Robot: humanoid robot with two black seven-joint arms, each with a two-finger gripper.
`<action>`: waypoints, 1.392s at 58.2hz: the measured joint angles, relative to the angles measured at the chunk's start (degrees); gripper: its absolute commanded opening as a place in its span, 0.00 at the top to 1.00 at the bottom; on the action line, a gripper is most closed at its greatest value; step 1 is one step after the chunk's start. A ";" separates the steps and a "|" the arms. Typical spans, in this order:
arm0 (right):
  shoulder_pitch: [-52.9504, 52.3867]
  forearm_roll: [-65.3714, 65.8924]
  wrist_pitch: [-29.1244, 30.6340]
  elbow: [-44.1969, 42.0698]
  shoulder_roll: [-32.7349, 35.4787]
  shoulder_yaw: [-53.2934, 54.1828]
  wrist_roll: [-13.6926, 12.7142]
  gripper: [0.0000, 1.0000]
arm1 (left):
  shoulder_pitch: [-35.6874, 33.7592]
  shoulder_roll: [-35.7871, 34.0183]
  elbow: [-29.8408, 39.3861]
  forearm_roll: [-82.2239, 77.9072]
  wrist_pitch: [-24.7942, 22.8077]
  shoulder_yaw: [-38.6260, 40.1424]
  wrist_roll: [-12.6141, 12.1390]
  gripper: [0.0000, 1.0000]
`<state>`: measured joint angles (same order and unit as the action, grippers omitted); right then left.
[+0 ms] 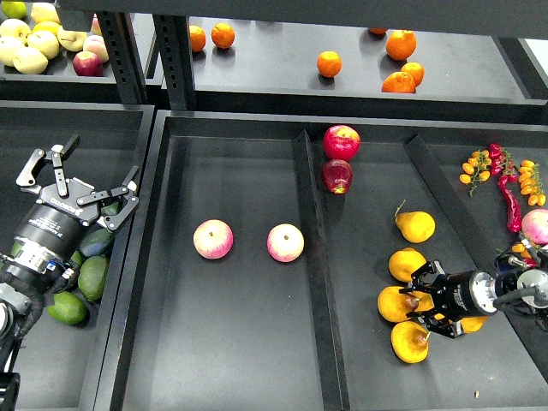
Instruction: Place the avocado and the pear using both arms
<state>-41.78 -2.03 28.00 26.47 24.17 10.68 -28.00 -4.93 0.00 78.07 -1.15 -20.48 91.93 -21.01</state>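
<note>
Several dark green avocados lie in the left bin, partly hidden under my left arm. My left gripper is open and empty, just above and behind them. Several yellow-orange pears lie in the right compartment. My right gripper comes in from the right. Its fingers are spread on either side of one pear in the cluster, and I see no firm grip. Another pear lies apart, farther back.
Two pink apples sit in the middle tray compartment. Two red apples lie behind the pears. A raised divider separates the compartments. Oranges and pale apples sit on the back shelf. Chillies and small tomatoes lie at the right.
</note>
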 measured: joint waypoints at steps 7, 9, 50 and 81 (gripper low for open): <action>0.03 0.01 0.00 -0.49 -0.01 0.00 0.00 0.53 | 0.00 0.00 0.06 0.00 0.00 0.00 0.00 0.00; 0.04 0.02 0.00 -0.57 -0.01 0.00 0.00 0.50 | 0.00 0.00 0.06 0.00 0.00 0.00 0.00 0.00; -2.07 0.64 0.00 1.57 2.42 2.14 0.00 0.01 | 0.00 0.00 0.22 0.01 0.00 0.00 0.07 0.00; 9.68 -3.84 0.00 7.67 -2.34 43.19 0.00 0.01 | -0.01 0.00 0.69 0.01 0.09 -0.11 0.19 0.00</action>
<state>-32.10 -5.87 28.00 34.14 21.83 53.87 -28.00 -4.94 0.00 78.76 -1.14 -20.39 91.81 -20.82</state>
